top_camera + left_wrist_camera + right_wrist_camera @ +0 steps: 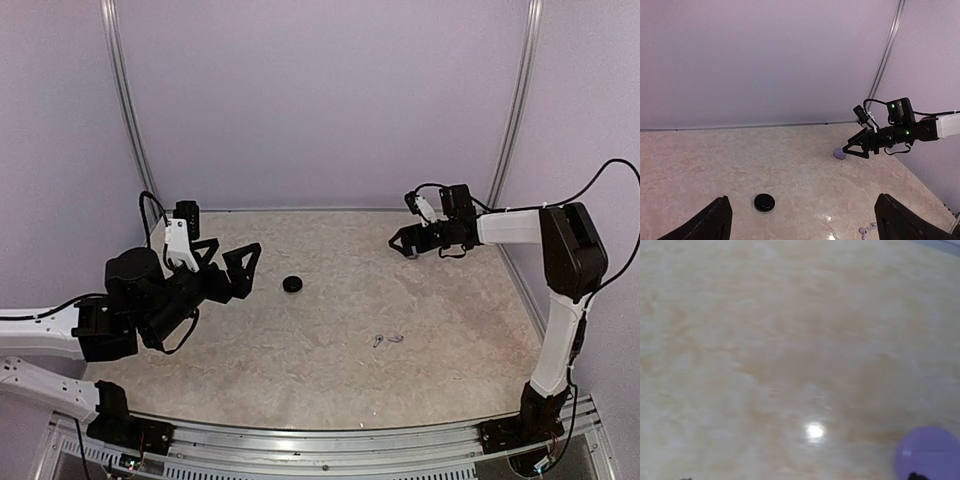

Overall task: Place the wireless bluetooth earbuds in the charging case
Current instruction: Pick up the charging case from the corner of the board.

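Top external: black disc central, earbuds close together; left gripper, right gripper spread, case beside latter.

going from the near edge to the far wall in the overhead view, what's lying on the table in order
earbuds → black disc → round case

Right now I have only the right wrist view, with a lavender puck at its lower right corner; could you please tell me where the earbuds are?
Observer: Both earbuds lie close together, apart from the case and nearer the table's near edge.
Operator: Thank you. Is anything else lying there?
Observer: A black disc, left of centre, ahead of the left fingers.
Operator: Are those holding anything?
Observer: No, they stand wide open and empty.
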Robot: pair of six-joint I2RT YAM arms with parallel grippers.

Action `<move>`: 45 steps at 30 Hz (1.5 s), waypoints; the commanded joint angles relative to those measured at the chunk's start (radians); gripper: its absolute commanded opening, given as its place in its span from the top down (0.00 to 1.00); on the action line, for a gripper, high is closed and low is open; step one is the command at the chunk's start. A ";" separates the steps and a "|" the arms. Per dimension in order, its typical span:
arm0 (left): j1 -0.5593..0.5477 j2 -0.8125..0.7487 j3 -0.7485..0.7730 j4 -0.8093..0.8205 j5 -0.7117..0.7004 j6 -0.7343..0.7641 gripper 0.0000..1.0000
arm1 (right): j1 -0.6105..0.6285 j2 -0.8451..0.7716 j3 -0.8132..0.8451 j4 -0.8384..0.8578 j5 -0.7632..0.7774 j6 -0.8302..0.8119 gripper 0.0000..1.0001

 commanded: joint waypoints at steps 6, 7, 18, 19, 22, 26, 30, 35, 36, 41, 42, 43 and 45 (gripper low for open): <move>0.067 0.037 0.038 -0.035 0.146 -0.030 0.01 | -0.065 0.102 0.098 -0.079 0.116 -0.075 0.08; 0.070 0.039 0.039 -0.036 0.146 -0.031 0.01 | -0.065 0.118 0.111 -0.088 0.124 -0.082 0.08; 0.088 0.064 0.048 -0.036 0.173 -0.036 0.01 | -0.067 0.255 0.220 -0.141 0.161 -0.117 0.18; 0.090 0.064 0.047 -0.035 0.174 -0.036 0.01 | -0.066 0.266 0.238 -0.154 0.166 -0.116 0.20; 0.092 0.065 0.045 -0.034 0.175 -0.038 0.01 | -0.066 0.282 0.268 -0.165 0.194 -0.113 0.22; 0.094 0.065 0.042 -0.032 0.175 -0.038 0.01 | -0.066 0.317 0.314 -0.211 0.230 -0.108 0.23; 0.096 0.064 0.036 -0.028 0.176 -0.041 0.01 | -0.068 0.330 0.333 -0.224 0.236 -0.107 0.25; 0.098 0.062 0.034 -0.030 0.173 -0.039 0.01 | -0.068 0.333 0.333 -0.240 0.212 -0.118 0.33; 0.098 0.060 0.033 -0.031 0.173 -0.040 0.01 | -0.068 0.330 0.326 -0.241 0.197 -0.122 0.33; 0.108 0.055 0.037 -0.044 0.181 -0.053 0.01 | -0.068 0.319 0.305 -0.238 0.175 -0.127 0.41; 0.110 0.055 0.040 -0.049 0.183 -0.055 0.01 | -0.069 0.325 0.311 -0.245 0.173 -0.129 0.42; 0.111 0.055 0.043 -0.053 0.183 -0.056 0.01 | -0.068 0.331 0.319 -0.253 0.170 -0.131 0.42; 0.113 0.051 0.044 -0.057 0.183 -0.061 0.01 | -0.068 0.342 0.333 -0.271 0.162 -0.132 0.44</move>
